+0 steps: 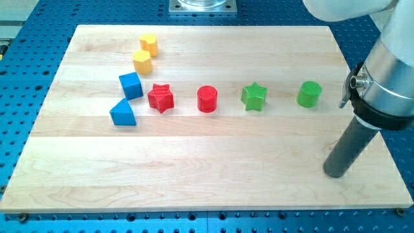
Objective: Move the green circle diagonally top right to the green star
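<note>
My wooden desk [194,149] sits on blue perforated board [39,19]. No pincer here; my tip [335,173] rests near the desk's right edge, below the green circle [309,94], itself right of the green star [254,97].

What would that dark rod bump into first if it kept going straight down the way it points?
My tip already rests on the wooden board, so the board itself. No block lies under it; the green circle sits well toward the view's top.
</note>
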